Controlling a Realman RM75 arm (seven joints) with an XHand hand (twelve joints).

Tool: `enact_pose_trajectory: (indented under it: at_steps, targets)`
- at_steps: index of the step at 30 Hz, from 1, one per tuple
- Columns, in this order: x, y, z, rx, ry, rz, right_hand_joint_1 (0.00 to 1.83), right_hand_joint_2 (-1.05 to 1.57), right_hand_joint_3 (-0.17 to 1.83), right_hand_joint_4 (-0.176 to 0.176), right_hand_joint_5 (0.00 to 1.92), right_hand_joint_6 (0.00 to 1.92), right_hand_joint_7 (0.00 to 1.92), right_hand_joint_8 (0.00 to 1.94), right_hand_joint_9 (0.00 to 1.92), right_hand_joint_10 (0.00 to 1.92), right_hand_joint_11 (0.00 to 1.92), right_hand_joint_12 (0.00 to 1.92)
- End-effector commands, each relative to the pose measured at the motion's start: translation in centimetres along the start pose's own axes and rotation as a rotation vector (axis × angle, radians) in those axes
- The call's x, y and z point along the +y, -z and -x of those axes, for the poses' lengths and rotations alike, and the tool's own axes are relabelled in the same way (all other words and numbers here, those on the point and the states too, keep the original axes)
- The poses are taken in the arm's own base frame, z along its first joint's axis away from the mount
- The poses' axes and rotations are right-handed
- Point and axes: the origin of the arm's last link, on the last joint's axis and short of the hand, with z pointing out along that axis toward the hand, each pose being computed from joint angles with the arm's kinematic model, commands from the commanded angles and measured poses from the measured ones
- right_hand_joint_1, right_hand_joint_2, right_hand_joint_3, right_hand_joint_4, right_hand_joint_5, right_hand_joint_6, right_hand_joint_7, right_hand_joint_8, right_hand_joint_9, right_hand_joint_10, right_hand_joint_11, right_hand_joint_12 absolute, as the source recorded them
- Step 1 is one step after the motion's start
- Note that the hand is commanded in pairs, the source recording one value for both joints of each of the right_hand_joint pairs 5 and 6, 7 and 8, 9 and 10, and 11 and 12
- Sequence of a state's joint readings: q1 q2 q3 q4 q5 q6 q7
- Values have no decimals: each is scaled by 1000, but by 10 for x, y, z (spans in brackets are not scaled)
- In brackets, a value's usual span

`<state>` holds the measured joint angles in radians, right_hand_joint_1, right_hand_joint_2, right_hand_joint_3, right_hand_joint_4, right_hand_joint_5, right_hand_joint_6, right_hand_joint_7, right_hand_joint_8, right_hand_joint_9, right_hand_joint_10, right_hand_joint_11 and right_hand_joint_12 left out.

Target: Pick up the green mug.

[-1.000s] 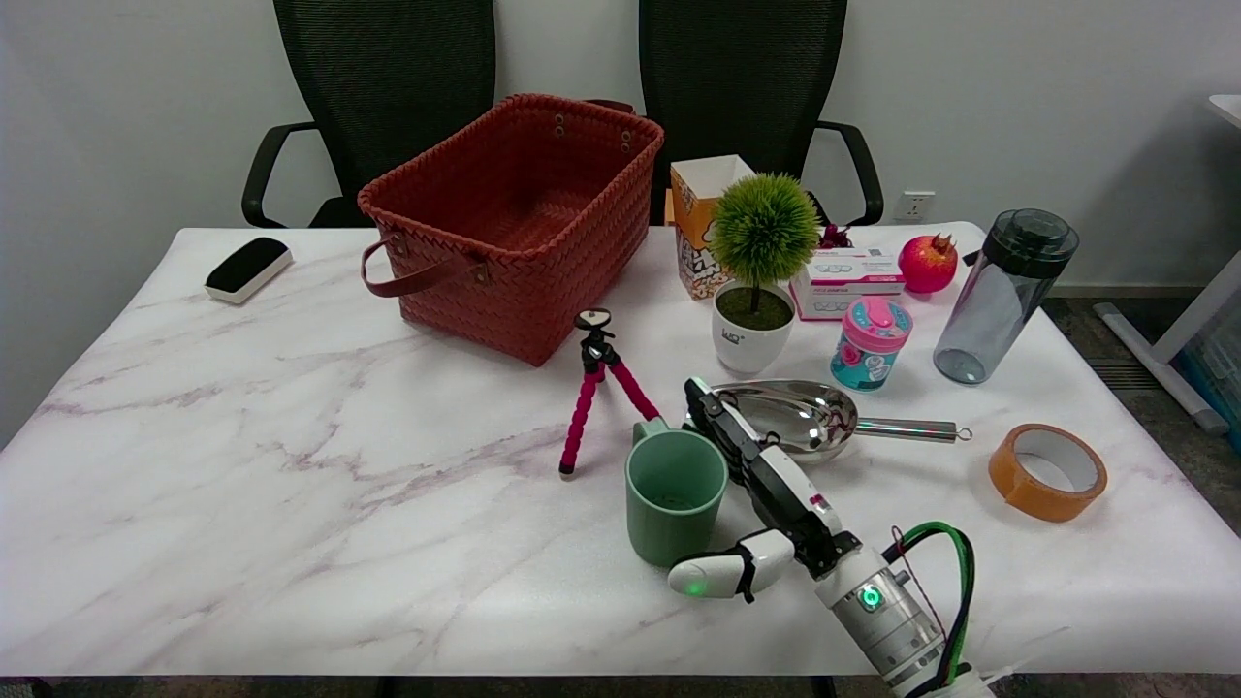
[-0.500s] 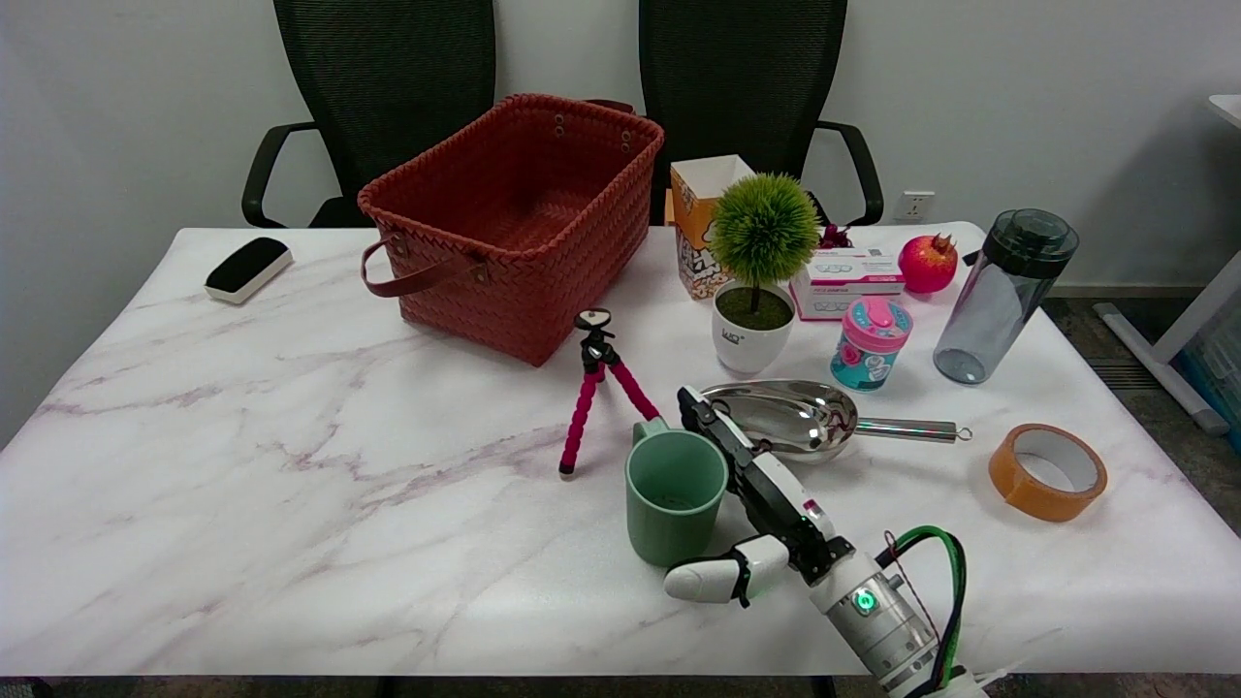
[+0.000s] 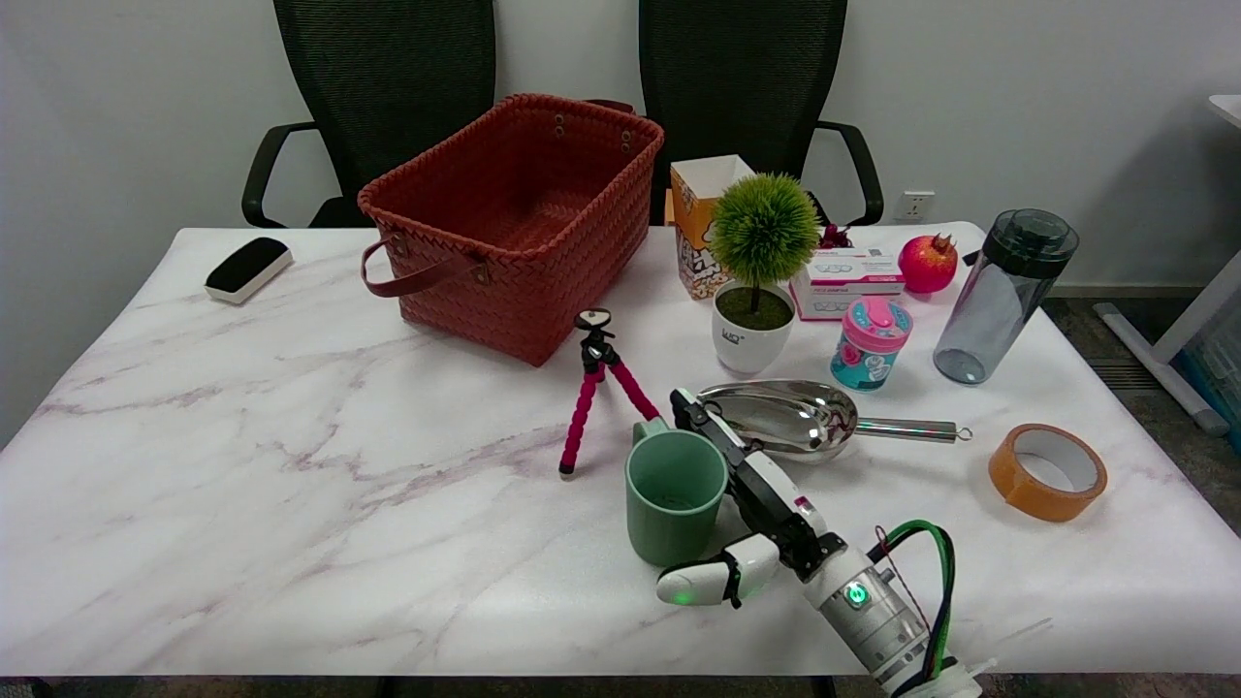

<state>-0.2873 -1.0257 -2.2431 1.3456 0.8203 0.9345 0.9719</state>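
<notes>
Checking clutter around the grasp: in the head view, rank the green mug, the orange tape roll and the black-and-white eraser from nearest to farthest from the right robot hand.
1. Green mug, right beside the right robot hand, on its left.
2. Orange tape roll, off to the right.
3. Black-and-white eraser, at the table's far left corner.

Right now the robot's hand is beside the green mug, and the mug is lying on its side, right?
Not quite. The head view shows the green mug standing upright, its opening facing up. The right hand is indeed beside it.
</notes>
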Motion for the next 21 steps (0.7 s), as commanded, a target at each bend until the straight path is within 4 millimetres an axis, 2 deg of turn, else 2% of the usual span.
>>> enact_pose_trajectory:
  at_steps: [1, 21]
  targets:
    - [5, -7, -1, -5, 5, 20, 1033, 32, 329, 0, 0, 0, 0, 0, 0, 0, 132, 132]
    - [4, -21, -2, -4, 2, 19, 1064, -29, 500, 0, 0, 0, 0, 0, 0, 0, 138, 138]
